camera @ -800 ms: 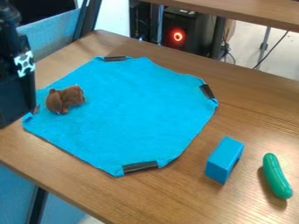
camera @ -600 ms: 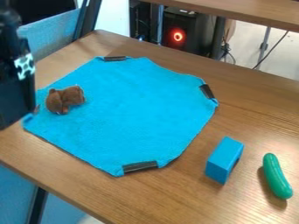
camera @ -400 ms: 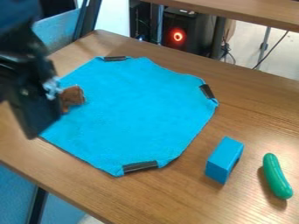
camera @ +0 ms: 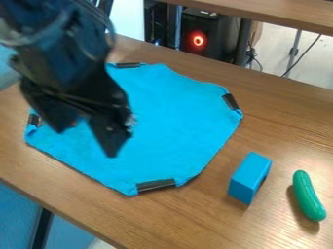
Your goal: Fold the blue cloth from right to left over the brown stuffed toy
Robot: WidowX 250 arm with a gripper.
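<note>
The black gripper [camera: 86, 141] hangs over the left part of a blue cloth [camera: 175, 126], its two fingers spread well apart and pointing down; blue fabric shows through the gap, and nothing can be seen held between them. The cloth lies roughly flat on a wooden table [camera: 189, 219], toward the table's far left corner, with its lowest corner near the front left edge. Its cut-off corners bear short dark strips [camera: 156, 185], and the fabric puckers a little beside them.

Right of the cloth and apart from it, a blue block [camera: 249, 177] sits on the wood. A green toy cucumber [camera: 307, 197] lies farther right, close to the block but not touching it, with a shadow along its left side. The tabletop has brown, streaky grain and a soft sheen toward the right.

Beyond the far edge stand a black computer case [camera: 211, 34] with a glowing red ring [camera: 197, 40], a second wooden tabletop [camera: 280, 12], and loose cables [camera: 301, 57] above a pale floor [camera: 315, 70].
</note>
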